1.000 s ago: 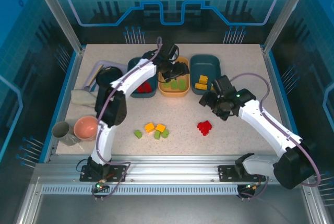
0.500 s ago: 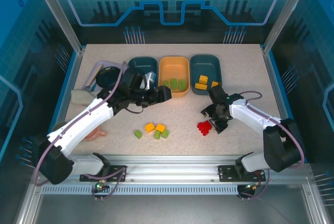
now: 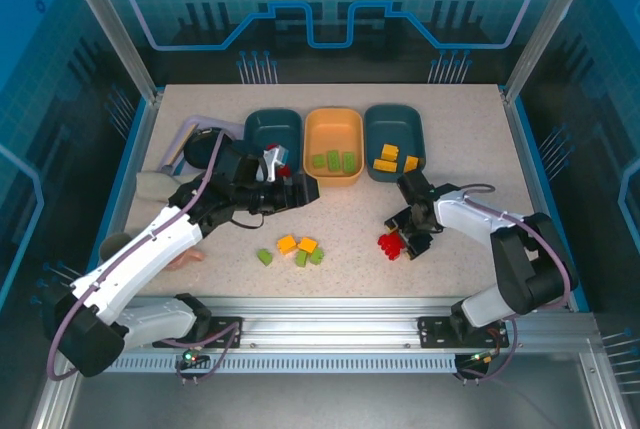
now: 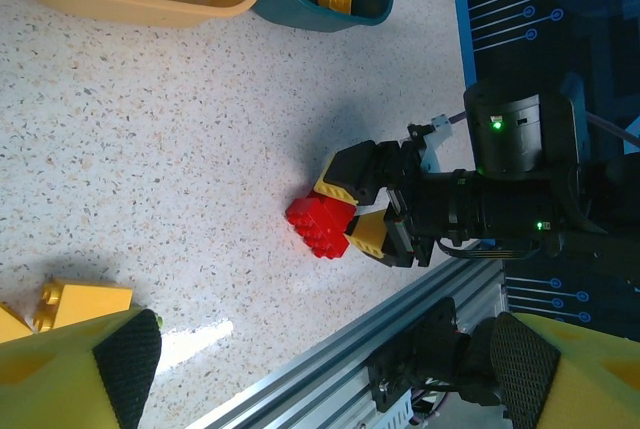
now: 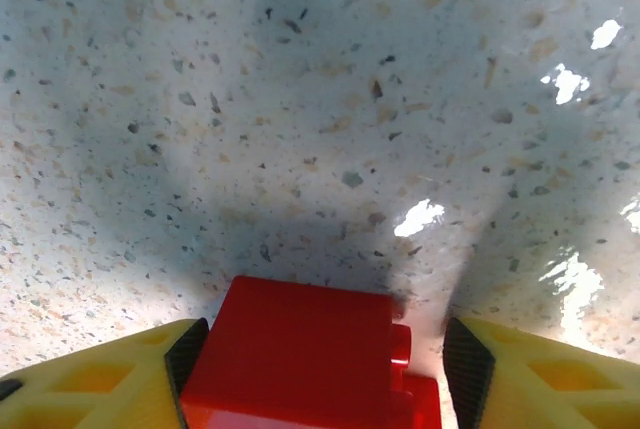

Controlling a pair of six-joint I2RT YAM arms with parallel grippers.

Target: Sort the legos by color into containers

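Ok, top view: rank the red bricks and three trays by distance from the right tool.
From the right tool:
1. red bricks, between its fingers
2. right teal tray, behind it
3. orange tray, middle
4. left teal tray, far left

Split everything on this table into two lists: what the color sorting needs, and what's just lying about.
Belongs: red legos at the right claw; loose yellow and green legos; green legos in the orange tray; yellow legos in the right teal tray; left teal tray.
Lying about: round black dish; cloth; pink cup, partly hidden.
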